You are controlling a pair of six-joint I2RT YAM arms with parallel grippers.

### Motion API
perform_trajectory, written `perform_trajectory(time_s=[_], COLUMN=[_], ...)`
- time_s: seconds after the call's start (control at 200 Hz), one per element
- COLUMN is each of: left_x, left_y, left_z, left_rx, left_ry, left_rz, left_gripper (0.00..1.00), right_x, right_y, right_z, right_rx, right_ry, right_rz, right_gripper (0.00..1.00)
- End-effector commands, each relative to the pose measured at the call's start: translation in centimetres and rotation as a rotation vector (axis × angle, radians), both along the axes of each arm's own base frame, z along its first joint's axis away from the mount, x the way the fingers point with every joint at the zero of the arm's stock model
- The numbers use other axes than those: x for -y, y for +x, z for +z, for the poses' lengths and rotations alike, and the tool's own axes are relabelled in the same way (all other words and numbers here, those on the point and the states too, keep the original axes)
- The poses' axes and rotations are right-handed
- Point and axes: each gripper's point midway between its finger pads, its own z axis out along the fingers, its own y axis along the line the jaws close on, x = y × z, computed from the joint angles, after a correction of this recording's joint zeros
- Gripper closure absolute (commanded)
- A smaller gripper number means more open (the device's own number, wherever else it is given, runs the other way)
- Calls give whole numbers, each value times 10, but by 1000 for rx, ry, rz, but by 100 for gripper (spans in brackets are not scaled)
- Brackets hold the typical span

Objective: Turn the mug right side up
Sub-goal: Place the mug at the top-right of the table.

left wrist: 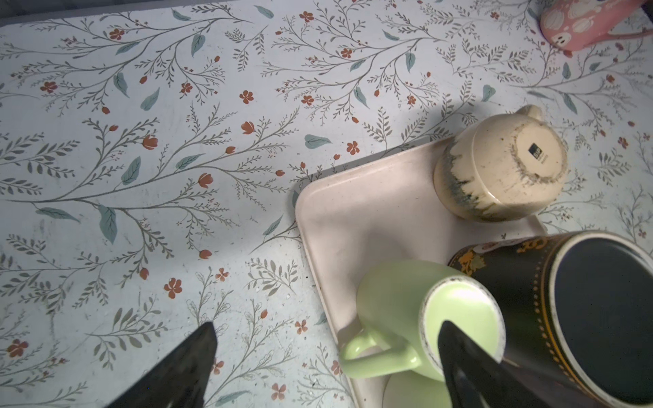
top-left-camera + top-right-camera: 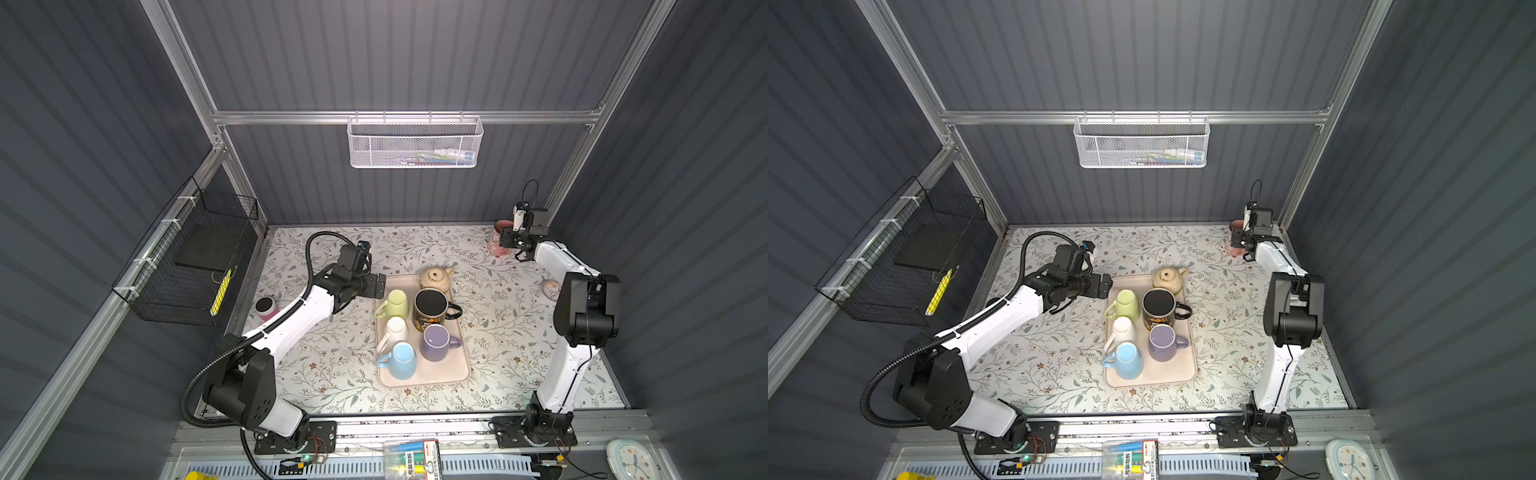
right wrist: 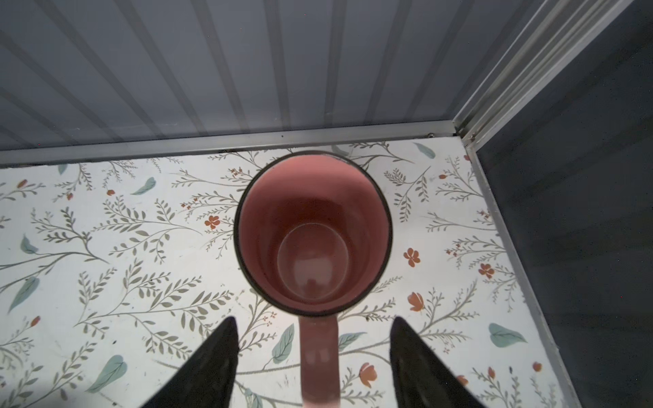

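Both top views sit high over the 6 o'clock edge of the table (image 2: 324, 374), looking steeply down toward the back wall (image 2: 395, 195) at 12 o'clock, far enough to hold the whole surface; they share nearly everything, shifted slightly sideways; the left wrist view looks down from close above the 11 o'clock corner of the tray (image 1: 353, 219), catching the pink mug (image 1: 579, 28) far off toward 1 o'clock; the right wrist view looks almost straight down into that same mug, very near, back wall beyond.
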Motion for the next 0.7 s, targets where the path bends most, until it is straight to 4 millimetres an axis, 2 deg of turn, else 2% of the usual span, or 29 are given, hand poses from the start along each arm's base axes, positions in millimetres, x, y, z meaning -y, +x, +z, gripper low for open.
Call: perform_trajectory(time_s=[0.0, 0.105, 0.21, 0.295, 0.445, 0.615, 0.695], left_x=[4, -5, -14, -10, -3, -5, -1], left_y=[-19, -31, -35, -42, -53, -49, -46], left_z=[18, 10, 8, 7, -10, -33, -32], left_rx=[-16, -41, 24, 41, -1, -22, -32], left_ry=[45, 133, 195, 200, 243, 348, 347], left_rz=[-127, -192, -236, -310, -459, -574, -633], left_gripper=[6, 7, 7, 7, 7, 6, 4], right_x=[-1, -4, -10, -15, -27, -47, -63], right_y=[-8, -23, -39, -53, -78, -114, -136], right_z=[28, 46, 61, 69, 77, 95, 103], right_rx=[61, 95, 125, 140, 158, 158, 186], right_ry=[7, 30, 57, 85, 137, 246, 325], right_rz=[-11, -14, -5, 4, 32, 53, 79], right_gripper=[27, 23, 19, 18, 15, 14, 14])
